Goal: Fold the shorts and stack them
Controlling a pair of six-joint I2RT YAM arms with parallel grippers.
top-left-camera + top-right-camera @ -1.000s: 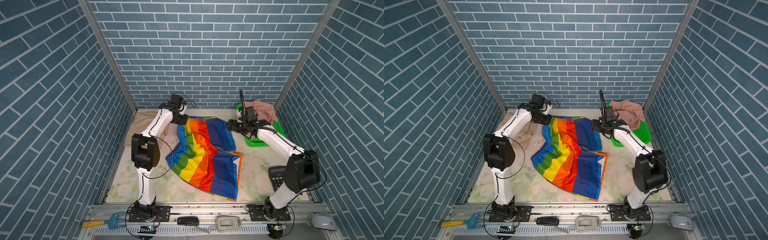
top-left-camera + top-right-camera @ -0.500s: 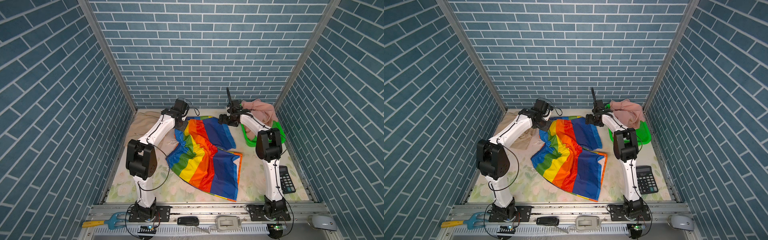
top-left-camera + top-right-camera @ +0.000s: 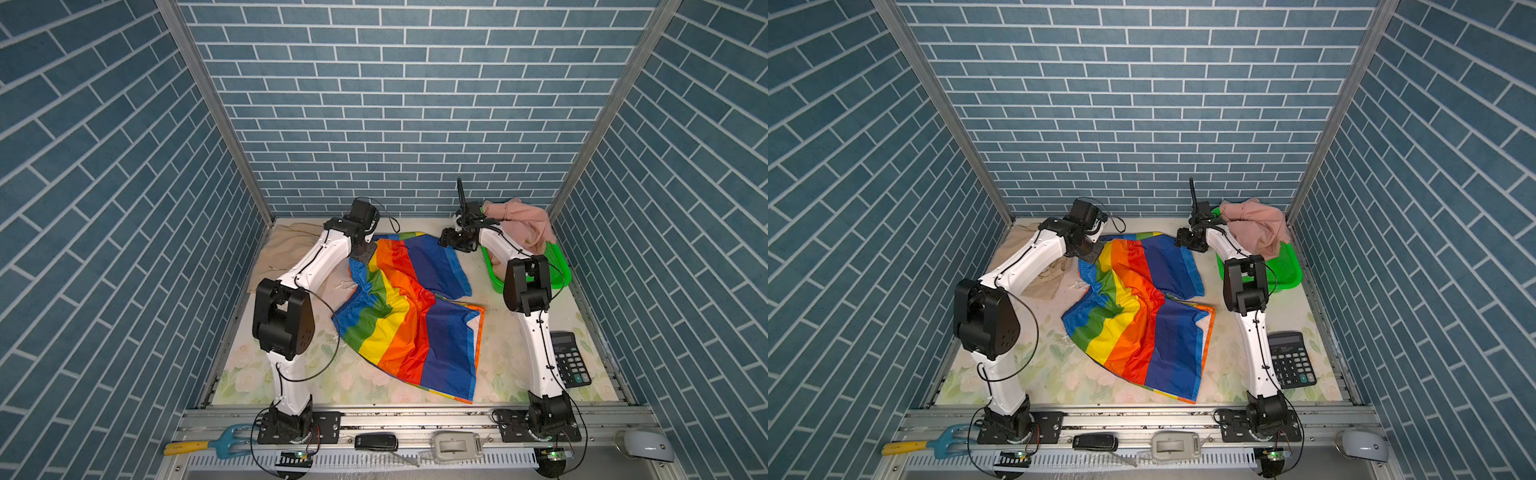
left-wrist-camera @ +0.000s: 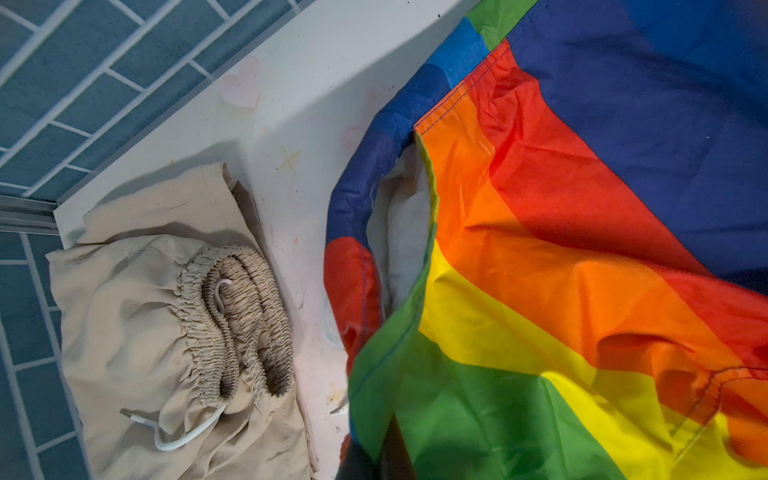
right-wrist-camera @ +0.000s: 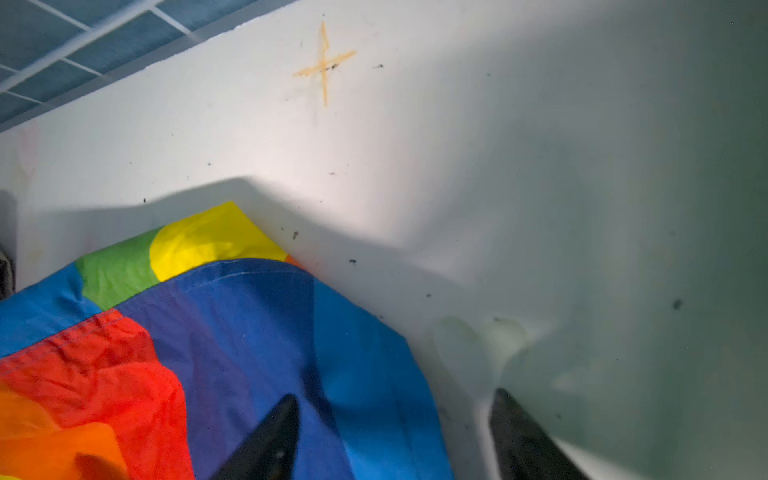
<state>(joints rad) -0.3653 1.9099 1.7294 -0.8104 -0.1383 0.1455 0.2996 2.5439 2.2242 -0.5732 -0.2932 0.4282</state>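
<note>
The rainbow-striped shorts (image 3: 415, 316) (image 3: 1142, 316) lie spread and creased in the middle of the table. My left gripper (image 3: 365, 253) (image 3: 1092, 253) is shut on their far left corner, and in the left wrist view green fabric (image 4: 478, 415) drapes over its jaws. My right gripper (image 3: 451, 241) (image 5: 392, 397) is open at the far right corner. One of its fingers (image 5: 274, 436) is over the blue edge, the other over bare table. The beige shorts (image 3: 286, 249) (image 4: 145, 311) lie folded at the far left. The pink shorts (image 3: 523, 220) (image 3: 1254, 228) are heaped on the basket.
A green mesh basket (image 3: 557, 270) (image 3: 1287, 270) stands at the far right against the wall. A black calculator (image 3: 569, 365) lies by the right arm's base. A hand fork (image 3: 208, 442) and a mouse (image 3: 644, 459) rest on the front rail. Brick walls close three sides.
My right arm has swung in and reached back, bringing its gripper from near the basket to the rainbow shorts' far right corner and uncovering the calculator. The left gripper shifted slightly toward the front with its corner.
</note>
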